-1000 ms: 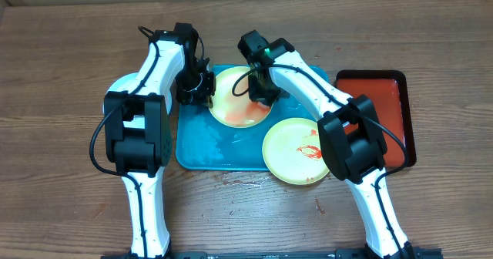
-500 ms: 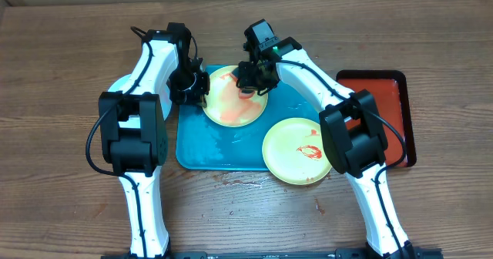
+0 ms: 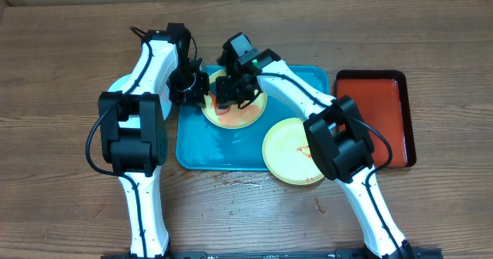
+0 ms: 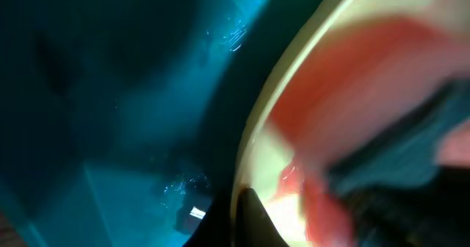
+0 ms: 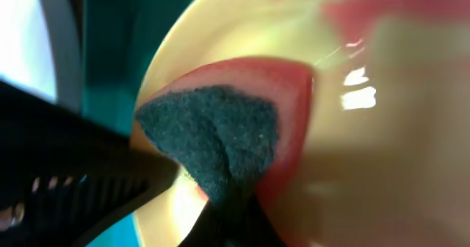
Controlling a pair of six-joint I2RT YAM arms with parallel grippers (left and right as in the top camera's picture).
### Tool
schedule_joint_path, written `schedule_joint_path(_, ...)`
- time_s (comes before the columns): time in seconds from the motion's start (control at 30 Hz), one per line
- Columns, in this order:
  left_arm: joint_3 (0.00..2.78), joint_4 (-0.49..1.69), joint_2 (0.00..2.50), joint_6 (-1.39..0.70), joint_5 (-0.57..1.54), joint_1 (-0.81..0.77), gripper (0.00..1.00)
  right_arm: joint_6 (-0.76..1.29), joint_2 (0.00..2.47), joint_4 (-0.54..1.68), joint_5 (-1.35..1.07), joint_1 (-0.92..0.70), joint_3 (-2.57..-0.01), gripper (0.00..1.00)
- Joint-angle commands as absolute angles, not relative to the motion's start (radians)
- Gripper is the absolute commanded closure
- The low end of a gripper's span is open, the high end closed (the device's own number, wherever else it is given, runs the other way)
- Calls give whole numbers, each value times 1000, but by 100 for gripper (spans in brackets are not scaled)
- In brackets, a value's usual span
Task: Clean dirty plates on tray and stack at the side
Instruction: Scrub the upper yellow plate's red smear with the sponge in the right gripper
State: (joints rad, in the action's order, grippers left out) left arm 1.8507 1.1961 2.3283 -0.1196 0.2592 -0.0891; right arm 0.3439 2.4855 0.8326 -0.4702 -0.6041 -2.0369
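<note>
The left gripper (image 3: 194,89) appears to pinch the left rim of a pale yellow-green plate (image 3: 240,114) lying in the upper half of the turquoise tray (image 3: 202,149), most likely to brace it against sliding. In the left wrist view that rim seems raised a little, with shadow beneath it. The right gripper (image 3: 233,92) is clamped on a sponge (image 5: 213,137), red with a dark green scouring face, which presses on the plate's upper left part near the braced rim. Red sauce covers the plate's lower centre, so the scrubbing looks unfinished. The two grippers sit close together, leaving little room on that side, while strokes toward the plate's right and lower parts have bare tray beyond. A second plate (image 3: 286,153), also smeared, overhangs the tray's lower right rim onto the bench (image 3: 62,74). A red tray (image 3: 389,105) lies right beside the turquoise one.
</note>
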Motion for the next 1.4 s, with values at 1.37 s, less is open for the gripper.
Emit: schedule_joint_path(1.37, 1833, 1189, 2353, -73, 252, -98, 96, 245, 2532, 880, -392, -628, -2008, 96)
